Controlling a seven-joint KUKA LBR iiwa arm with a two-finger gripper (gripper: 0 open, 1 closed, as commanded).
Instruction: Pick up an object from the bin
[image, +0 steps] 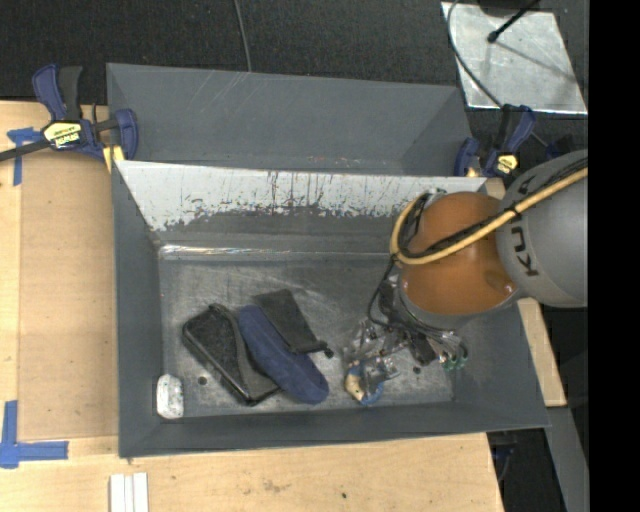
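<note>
My gripper (372, 360) reaches down to the bin floor at the front right, below the orange cover. Its metal fingers stand close over a small object (360, 386) with a pale yellowish end and a blue part, lying near the front wall. Whether that object is between the fingers I cannot make out. To the left of the gripper lies a dark blue oblong piece (283, 355), slanted. A dark grey flat piece (290, 318) rests partly under it, its tip pointing at the gripper.
A black flat object (222, 352) lies further left beside the blue piece. A small white-silver thing (169, 395) sits in the front left corner. The arm and its orange cover hang over the bin's right side.
</note>
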